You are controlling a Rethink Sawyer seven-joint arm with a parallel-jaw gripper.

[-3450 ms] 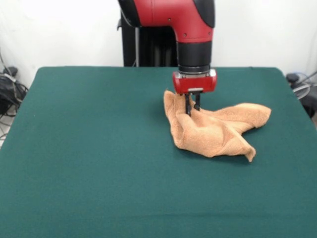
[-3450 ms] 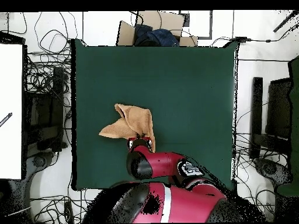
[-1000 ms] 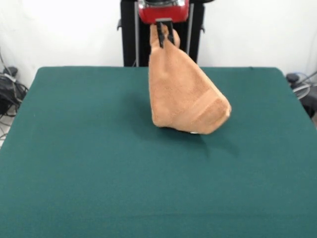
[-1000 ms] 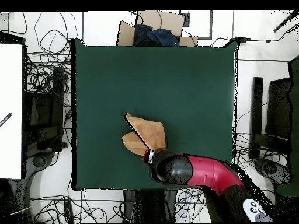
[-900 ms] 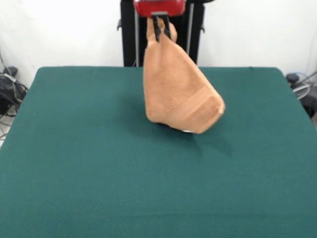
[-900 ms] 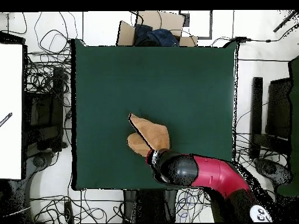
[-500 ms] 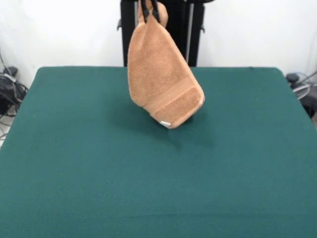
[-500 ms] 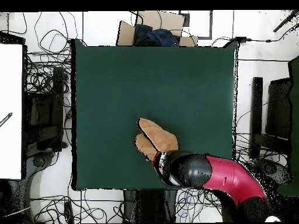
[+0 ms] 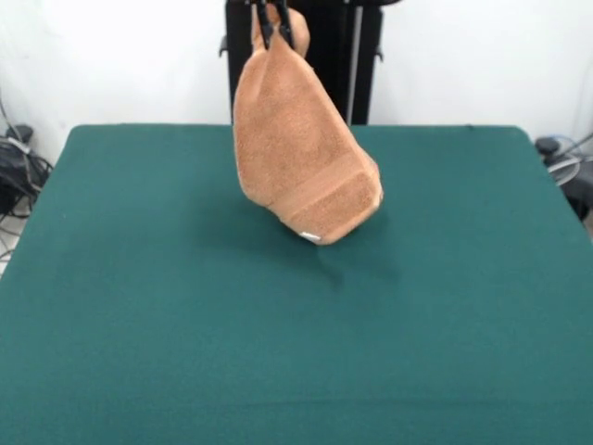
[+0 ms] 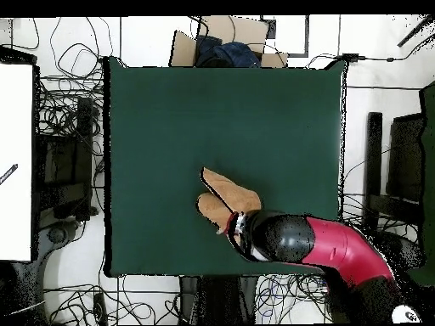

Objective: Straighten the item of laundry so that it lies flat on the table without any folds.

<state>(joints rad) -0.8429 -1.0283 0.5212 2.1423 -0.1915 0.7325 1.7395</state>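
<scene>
The item of laundry [image 9: 296, 158] is a light orange-tan towel hanging clear above the table [image 9: 139, 315], pinched by its top corner. A woven band and a small white tag show near its lowest edge. My gripper [image 9: 275, 30] is shut on that top corner at the picture's upper edge; only its black fingertips [image 9: 267, 33] show. From overhead the towel [image 10: 225, 199] appears as a small folded shape near the table's [image 10: 153, 127] base-side edge, with the red arm [image 10: 331, 246] above it.
A cardboard box [image 10: 223, 44] with dark cloth sits beyond the table's far edge in the overhead view. Cables and equipment [image 10: 68, 153] crowd both sides of the table. A white surface [image 10: 15, 161] lies at the left.
The gripper went from pinching the crumpled towel on the table to lifting it fully into the air. Over the last second the hanging towel rose higher and shifted left in the front view.
</scene>
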